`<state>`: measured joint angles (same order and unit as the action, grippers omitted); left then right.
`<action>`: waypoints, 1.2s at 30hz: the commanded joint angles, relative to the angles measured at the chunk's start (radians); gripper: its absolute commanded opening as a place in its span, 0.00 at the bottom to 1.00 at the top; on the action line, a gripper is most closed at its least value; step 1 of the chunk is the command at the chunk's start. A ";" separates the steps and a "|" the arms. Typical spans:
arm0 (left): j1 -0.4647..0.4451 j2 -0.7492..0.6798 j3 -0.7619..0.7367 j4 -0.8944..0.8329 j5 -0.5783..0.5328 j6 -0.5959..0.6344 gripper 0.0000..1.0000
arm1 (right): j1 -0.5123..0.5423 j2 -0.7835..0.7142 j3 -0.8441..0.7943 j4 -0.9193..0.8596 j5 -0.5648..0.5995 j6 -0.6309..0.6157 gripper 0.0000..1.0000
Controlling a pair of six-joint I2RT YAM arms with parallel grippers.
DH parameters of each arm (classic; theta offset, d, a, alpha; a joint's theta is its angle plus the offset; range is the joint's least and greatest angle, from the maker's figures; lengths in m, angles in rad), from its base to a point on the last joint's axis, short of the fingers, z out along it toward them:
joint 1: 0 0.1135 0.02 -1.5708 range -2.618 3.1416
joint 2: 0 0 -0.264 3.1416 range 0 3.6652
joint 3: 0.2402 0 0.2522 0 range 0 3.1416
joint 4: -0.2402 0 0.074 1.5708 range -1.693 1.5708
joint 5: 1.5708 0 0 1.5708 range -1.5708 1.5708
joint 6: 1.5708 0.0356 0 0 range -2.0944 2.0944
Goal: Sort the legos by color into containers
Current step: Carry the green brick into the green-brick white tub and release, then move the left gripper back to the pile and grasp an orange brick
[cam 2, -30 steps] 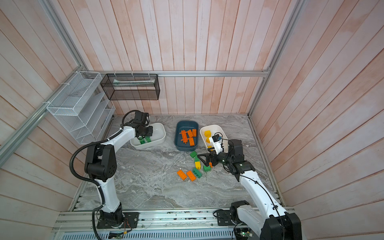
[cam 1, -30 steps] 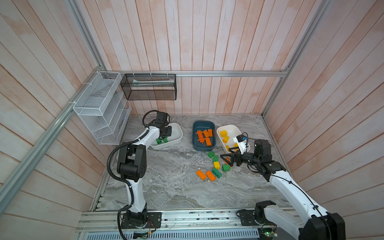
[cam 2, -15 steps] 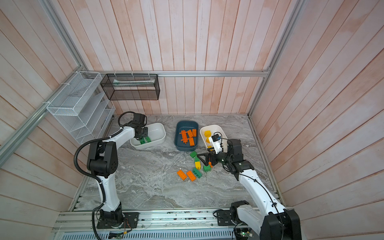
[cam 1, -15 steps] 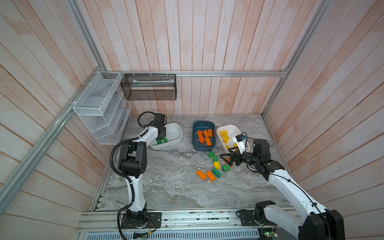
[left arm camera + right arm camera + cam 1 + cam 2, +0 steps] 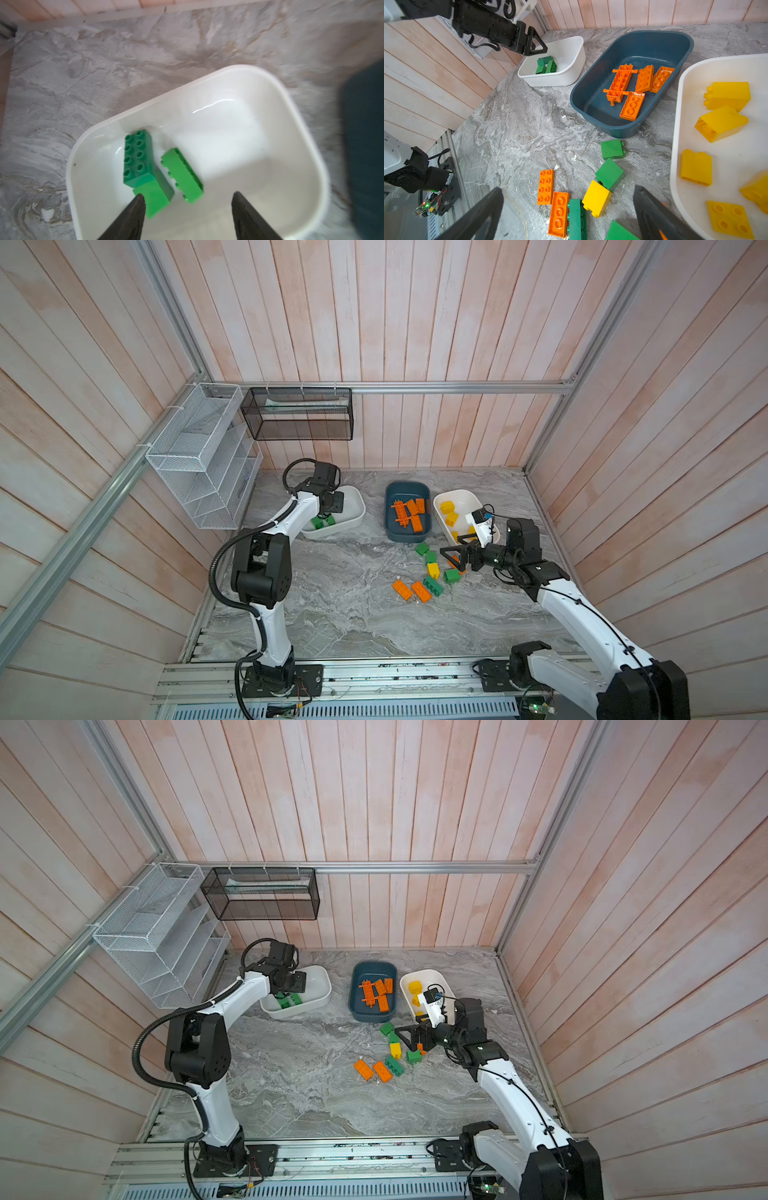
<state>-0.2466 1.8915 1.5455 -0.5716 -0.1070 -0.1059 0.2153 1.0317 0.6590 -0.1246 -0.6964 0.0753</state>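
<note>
While the left gripper (image 5: 188, 195) and right gripper (image 5: 568, 189) gape empty, green legos (image 5: 138, 160) lie in the white tub (image 5: 228, 135) beneath left fingers (image 5: 133, 218).

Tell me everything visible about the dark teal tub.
The dark teal tub is shallow, rounded-rectangular, smooth plastic, standing upright and open on the grey marbled table, between the white tub of green legos and the white tub of yellow legos. Four orange legos lie on its floor: one openwork frame, three flat plates.

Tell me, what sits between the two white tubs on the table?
The dark teal tub, holding orange legos, stands between them; both top views show it.
</note>
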 commanded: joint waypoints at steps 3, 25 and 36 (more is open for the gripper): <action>-0.098 -0.137 -0.080 -0.057 0.181 -0.078 0.70 | 0.004 -0.022 0.008 -0.019 0.020 -0.021 0.98; -0.544 -0.159 -0.284 -0.064 0.082 -0.801 0.70 | -0.057 -0.065 0.010 -0.079 0.049 -0.071 0.98; -0.626 -0.035 -0.203 -0.202 0.021 -1.144 0.71 | -0.072 -0.081 -0.014 -0.056 0.036 -0.054 0.98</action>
<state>-0.8677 1.8404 1.3205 -0.7345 -0.0521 -1.1076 0.1520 0.9634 0.6548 -0.1837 -0.6525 0.0193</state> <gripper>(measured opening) 0.706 0.980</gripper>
